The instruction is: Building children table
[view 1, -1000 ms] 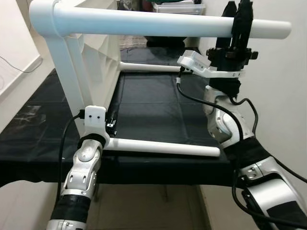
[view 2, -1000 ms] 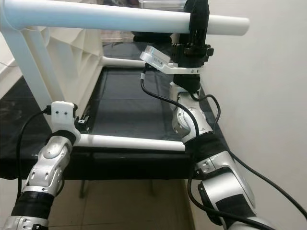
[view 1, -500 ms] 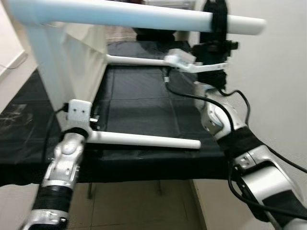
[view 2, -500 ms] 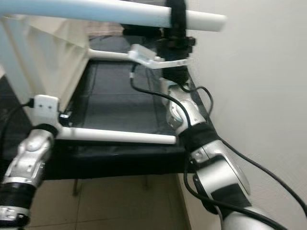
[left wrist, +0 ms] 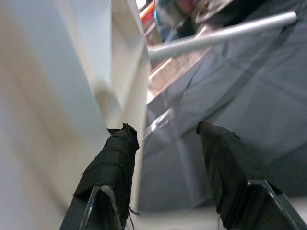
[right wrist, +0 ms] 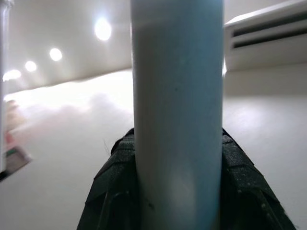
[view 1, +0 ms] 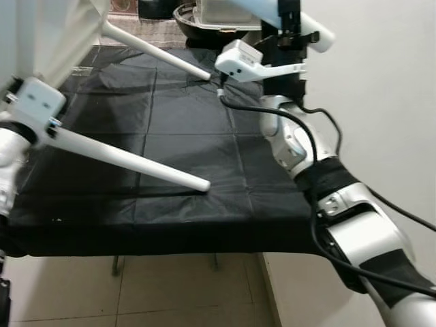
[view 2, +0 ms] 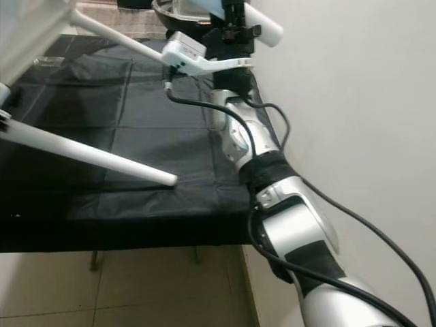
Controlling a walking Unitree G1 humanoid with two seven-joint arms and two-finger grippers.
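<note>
Children's table: a white plastic frame with round legs already fitted, held tipped over a work surface covered by a black sheet.
Assembly done: at least three legs are seen attached — a near leg slanting down with its free end just above the sheet, a far leg pointing right and slanting down toward the sheet, and an upper leg raised at the right.
Assembly left: the table is judged not yet set upright on its legs; whether any part is still missing cannot be told.
Right gripper: closed around the upper leg near its free end; in the right wrist view the tube is seen clamped between the black fingers.
Left gripper: fingers spread apart, one finger lying against the frame's white wall, the other over the sheet; nothing is clasped between them.
Relative position: the table is borne between both arms, the left low at the frame, the right high.
</note>
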